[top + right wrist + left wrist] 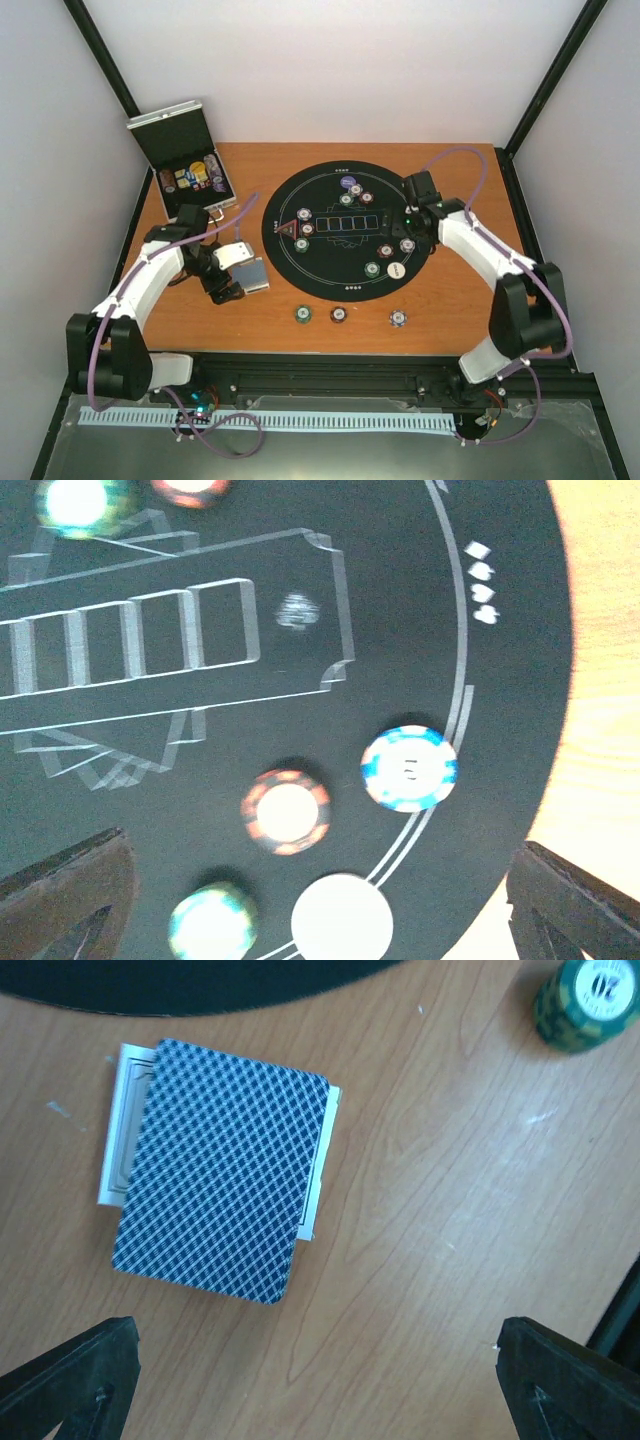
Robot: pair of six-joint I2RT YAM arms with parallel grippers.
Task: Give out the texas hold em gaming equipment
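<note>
Plainly, left fingers: spread wide and released, holding nothing, hovering over bare wood.
Deck of cards: just ahead of the left fingers, nearer the left-hand tip, flat on the table with its dark criss-cross back up; not touched by either tip.
Under the deck: a white piece shows along both long edges, skewed against the deck; whether it is a card or a box I cannot tell.
Green chip: far ahead of the right-hand tip of the left fingers, alone on the wood, well apart from the deck.
Black mat: its curved edge runs beyond the deck.
Right fingers: spread wide and released, gripping nothing, above the mat.
White disc: midway between the right tips, flat on the mat.
Teal-green chip: beside the disc, toward the left-hand tip.
Red chip: just ahead of the disc.
Blue-white chip: ahead and nearer the right-hand tip.
Chip case: open at the table's far left corner, well beyond the left fingers.
</note>
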